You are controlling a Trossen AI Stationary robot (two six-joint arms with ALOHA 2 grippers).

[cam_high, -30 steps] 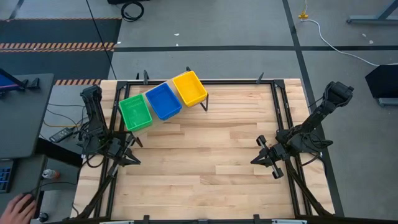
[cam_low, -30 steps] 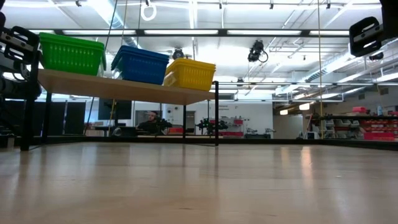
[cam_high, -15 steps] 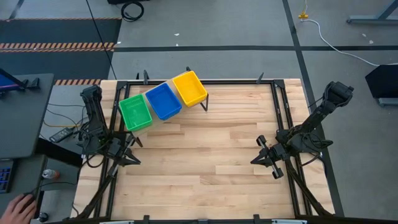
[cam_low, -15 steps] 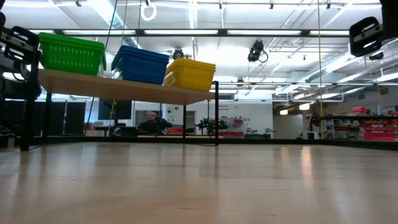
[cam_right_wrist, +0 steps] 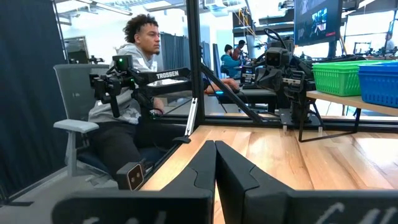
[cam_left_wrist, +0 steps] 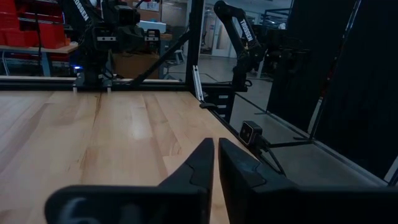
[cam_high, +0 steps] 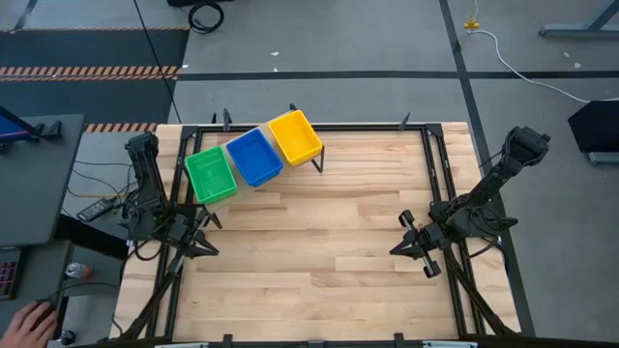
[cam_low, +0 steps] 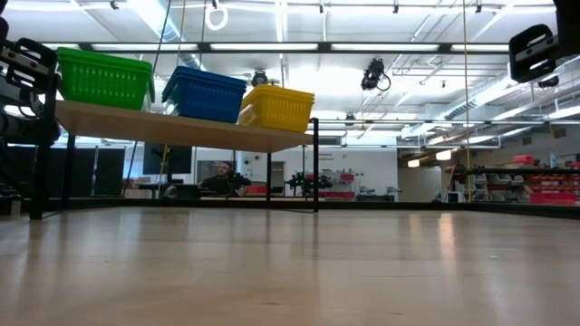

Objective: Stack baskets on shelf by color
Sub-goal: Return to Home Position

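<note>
Baskets: from above, the green baskets (cam_high: 210, 175), blue baskets (cam_high: 253, 156) and yellow baskets (cam_high: 295, 137) each show only a top tray; the number stacked cannot be counted.
Shelf (cam_low: 181, 129): from above, almost wholly covered by the baskets.
Right wrist view: the picture's edge cuts off the blue baskets.
Arms: in the low view the left arm (cam_low: 23, 81) and right arm (cam_low: 542, 45) are cropped at the edges.
People: a hand (cam_high: 29, 319) is cut off at the corner; a distant figure (cam_low: 220, 177) is too small to make out.
</note>
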